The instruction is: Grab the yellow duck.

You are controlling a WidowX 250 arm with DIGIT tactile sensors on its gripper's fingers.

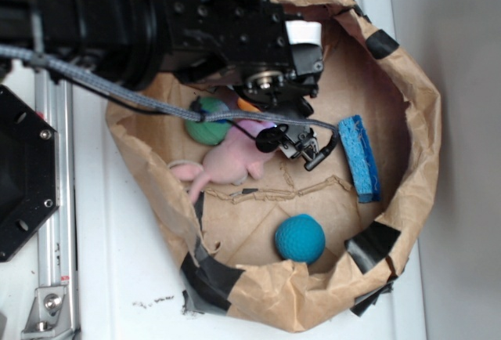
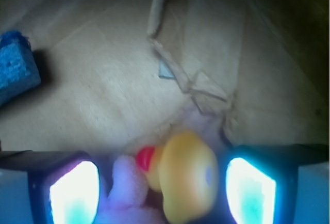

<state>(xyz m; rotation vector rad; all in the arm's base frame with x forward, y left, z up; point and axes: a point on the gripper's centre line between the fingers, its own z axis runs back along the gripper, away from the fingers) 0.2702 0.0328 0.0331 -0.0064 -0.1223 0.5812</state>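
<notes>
In the wrist view the yellow duck lies on its side between my gripper's two lit pads, its red beak pointing left. It sits nearer the right pad, with a gap on each side. My gripper is open around it. The pink plush bunny fills the space between the duck and the left pad. In the exterior view my gripper hangs low inside the paper bag beside the bunny, and the arm hides the duck.
The brown paper bag's crumpled wall rings everything. Inside lie a blue sponge on the right, a green ball under the arm, and a blue ball near the front. A torn paper seam crosses the floor.
</notes>
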